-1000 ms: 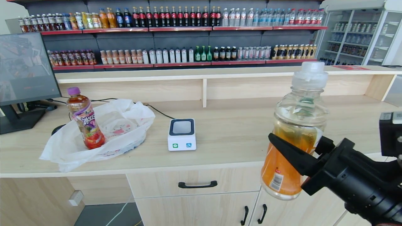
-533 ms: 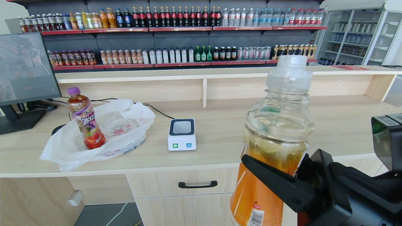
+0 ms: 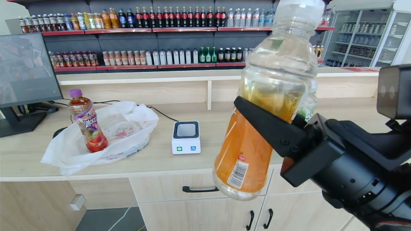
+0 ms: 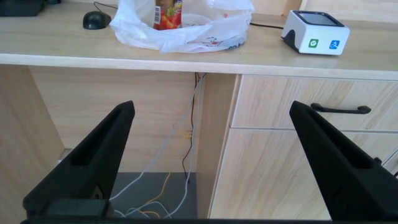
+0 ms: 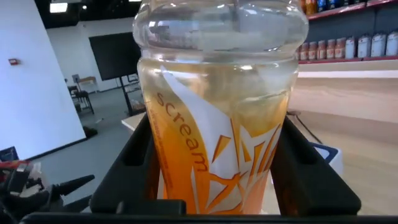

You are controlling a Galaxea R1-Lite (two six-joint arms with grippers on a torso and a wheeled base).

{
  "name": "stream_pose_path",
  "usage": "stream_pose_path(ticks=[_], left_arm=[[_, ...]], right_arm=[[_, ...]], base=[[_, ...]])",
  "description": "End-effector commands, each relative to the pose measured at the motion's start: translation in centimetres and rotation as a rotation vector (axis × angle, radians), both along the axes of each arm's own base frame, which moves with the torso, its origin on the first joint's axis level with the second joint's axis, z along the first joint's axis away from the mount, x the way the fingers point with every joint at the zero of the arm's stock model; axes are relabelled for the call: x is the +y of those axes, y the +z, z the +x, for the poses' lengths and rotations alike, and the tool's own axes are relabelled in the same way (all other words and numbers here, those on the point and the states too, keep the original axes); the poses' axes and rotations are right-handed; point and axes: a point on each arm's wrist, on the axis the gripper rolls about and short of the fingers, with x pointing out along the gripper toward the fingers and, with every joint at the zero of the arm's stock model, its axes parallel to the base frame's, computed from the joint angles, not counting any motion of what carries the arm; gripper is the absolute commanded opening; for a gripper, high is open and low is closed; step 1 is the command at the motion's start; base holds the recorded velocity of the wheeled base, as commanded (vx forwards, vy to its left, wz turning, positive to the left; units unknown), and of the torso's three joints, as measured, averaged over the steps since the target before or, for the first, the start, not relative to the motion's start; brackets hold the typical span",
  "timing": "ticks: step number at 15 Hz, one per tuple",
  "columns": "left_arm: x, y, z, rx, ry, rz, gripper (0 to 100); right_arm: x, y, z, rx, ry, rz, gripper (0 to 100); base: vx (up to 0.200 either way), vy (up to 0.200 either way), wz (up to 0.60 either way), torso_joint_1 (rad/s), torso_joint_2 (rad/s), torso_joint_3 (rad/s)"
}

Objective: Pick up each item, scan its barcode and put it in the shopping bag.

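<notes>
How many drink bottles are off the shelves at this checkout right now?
3. A purple-capped bottle stands in the shopping bag on the counter; an orange bottle is held by the right gripper; a clear bottle with a green label is behind it. More may be hidden behind it.

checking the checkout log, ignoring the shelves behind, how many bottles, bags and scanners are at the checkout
bottles: 3 (orange drink bottle, purple-capped bottle, clear bottle with green label)
shopping bag: 1
scanner: 1
total: 5

We note right gripper [image 3: 271, 107]: matte black, flat tapered finger [image 3: 266, 128], two round screws near finger base. Behind right gripper, round black wrist [image 3: 353, 183]; above it, grey camera box [image 3: 393, 91]. On left gripper [image 4: 211, 112], black wedge fingers [image 4: 93, 162].
</notes>
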Motion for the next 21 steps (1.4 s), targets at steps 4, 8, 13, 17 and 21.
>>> stream_pose_path(ticks=[4, 8, 13, 17, 21], left_arm=[[0.0, 0.0, 0.0, -0.001, 0.0, 0.0, 100], [0.0, 0.0, 0.0, 0.0, 0.0, 0.0, 100], [0.0, 0.0, 0.0, -0.001, 0.0, 0.0, 100], [0.0, 0.0, 0.0, -0.001, 0.0, 0.0, 100], [0.0, 0.0, 0.0, 0.0, 0.0, 0.0, 100]], right_arm=[[1.0, 0.2, -0.3, 0.058, 0.034, 0.046, 0], [0.2, 0.9, -1.4, 0.049, 0.061, 0.083, 0], [0.4, 1.1, -1.4, 0.036, 0.063, 0.096, 0], [0.5, 1.0, -1.4, 0.032, 0.063, 0.086, 0], [0.7, 0.8, -1.3, 0.018, 0.059, 0.067, 0]], base=[[0.0, 0.0, 0.0, 0.0, 0.0, 0.0], [0.0, 0.0, 0.0, 0.0, 0.0, 0.0], [0.0, 0.0, 0.0, 0.0, 0.0, 0.0], [0.0, 0.0, 0.0, 0.0, 0.0, 0.0], [0.0, 0.0, 0.0, 0.0, 0.0, 0.0]])
